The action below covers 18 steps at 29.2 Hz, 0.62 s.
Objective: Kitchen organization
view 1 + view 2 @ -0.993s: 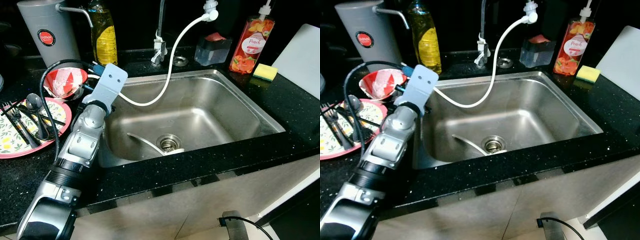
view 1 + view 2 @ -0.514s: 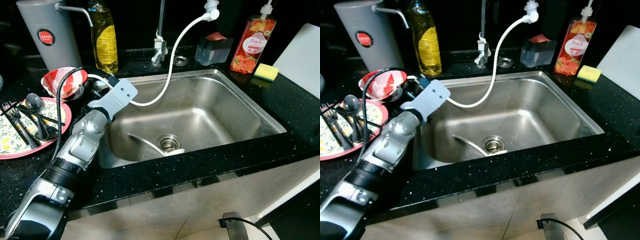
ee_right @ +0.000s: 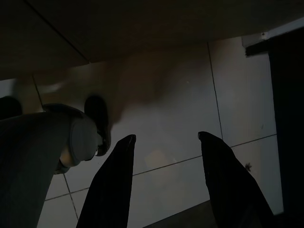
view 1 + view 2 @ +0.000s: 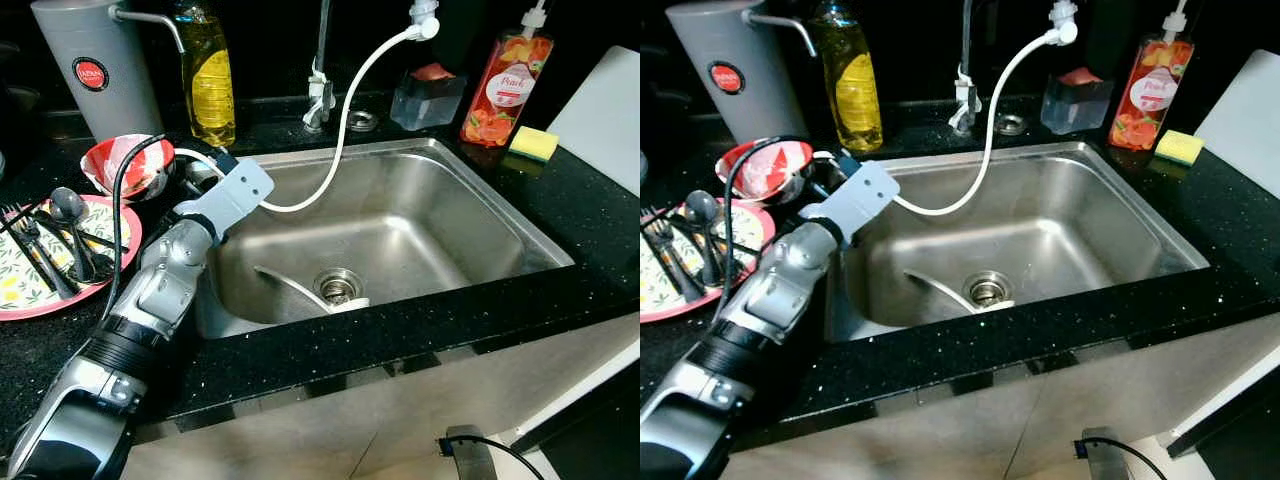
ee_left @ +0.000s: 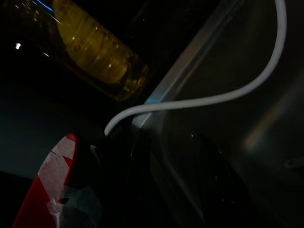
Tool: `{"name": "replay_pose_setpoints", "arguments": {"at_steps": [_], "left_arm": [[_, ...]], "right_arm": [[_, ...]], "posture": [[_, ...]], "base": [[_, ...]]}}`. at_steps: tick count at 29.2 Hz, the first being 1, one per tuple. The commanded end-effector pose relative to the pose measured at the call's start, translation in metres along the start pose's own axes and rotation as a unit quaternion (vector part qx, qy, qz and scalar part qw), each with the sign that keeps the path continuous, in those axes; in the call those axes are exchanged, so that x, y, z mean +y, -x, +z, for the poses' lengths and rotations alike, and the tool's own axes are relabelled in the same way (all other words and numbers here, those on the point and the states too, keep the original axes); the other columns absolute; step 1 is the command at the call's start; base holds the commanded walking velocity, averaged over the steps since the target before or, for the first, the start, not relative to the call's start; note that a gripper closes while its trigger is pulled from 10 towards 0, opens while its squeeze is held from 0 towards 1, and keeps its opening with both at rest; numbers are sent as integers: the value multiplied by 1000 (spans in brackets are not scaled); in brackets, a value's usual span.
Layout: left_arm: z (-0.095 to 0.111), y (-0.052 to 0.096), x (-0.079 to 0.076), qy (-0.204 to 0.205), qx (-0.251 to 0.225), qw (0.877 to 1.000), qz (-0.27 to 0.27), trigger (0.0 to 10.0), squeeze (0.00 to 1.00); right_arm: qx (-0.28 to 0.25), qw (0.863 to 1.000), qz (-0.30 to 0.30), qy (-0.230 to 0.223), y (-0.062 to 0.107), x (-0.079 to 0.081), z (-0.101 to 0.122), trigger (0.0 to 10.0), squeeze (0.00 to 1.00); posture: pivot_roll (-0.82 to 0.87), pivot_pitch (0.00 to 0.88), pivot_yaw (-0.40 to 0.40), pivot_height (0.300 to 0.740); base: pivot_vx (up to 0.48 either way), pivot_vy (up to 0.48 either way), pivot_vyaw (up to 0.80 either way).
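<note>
My left arm reaches to the left rim of the steel sink (image 4: 480,180). Its gripper (image 5: 171,156) is open and holds nothing, hanging over the rim between the red and white bowl (image 4: 128,165) and the basin. A white hose (image 4: 340,130) drops from the tap and loops into the sink just past the fingers (image 5: 216,175). A patterned pink plate (image 4: 15,290) with a spoon and forks lies on the black counter at the left. My right gripper (image 3: 164,142) hangs open above pale floor tiles, low beside the cabinet.
Behind the bowl stand a grey canister (image 4: 95,70) and a yellow dish soap bottle (image 4: 210,80). At the back right are a clear container (image 4: 425,95), a peach soap dispenser (image 4: 495,85), a yellow sponge (image 4: 530,143) and a white board (image 4: 610,110). A white utensil (image 4: 290,285) lies by the drain.
Over the first half second my left wrist swung right and lower, beside the bowl at the sink's rim. Since then it has held nearly still.
</note>
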<state>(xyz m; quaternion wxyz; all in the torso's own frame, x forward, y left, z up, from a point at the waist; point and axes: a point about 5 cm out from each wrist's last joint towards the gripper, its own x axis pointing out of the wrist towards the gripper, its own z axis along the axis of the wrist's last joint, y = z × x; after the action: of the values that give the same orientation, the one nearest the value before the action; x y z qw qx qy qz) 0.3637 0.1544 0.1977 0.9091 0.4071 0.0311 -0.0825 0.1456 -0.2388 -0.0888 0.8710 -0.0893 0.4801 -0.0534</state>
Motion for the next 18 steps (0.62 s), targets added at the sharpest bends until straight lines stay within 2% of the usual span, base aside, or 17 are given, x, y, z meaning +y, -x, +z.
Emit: {"name": "replay_pose_setpoints", "arguments": {"at_steps": [1,9,18], "left_arm": [[-3,-1,5,-6,5,1000,-1,10000,0],[-2,-2,3,-7,5,1000,-2,10000,0],[-2,1,4,-7,3,1000,-1,10000,0]], "right_arm": [[-2,1000,0,-9,0,1,-1,10000,0],[-16,1000,-11,-17,0,-5,5,10000,0],[-16,999,-13,-30,0,-2,2,10000,0]], "posture": [[45,0,-32,740],[18,0,-27,740],[-23,0,6,740]], "base": [[0,0,0],[0,0,0],[0,0,0]]}}
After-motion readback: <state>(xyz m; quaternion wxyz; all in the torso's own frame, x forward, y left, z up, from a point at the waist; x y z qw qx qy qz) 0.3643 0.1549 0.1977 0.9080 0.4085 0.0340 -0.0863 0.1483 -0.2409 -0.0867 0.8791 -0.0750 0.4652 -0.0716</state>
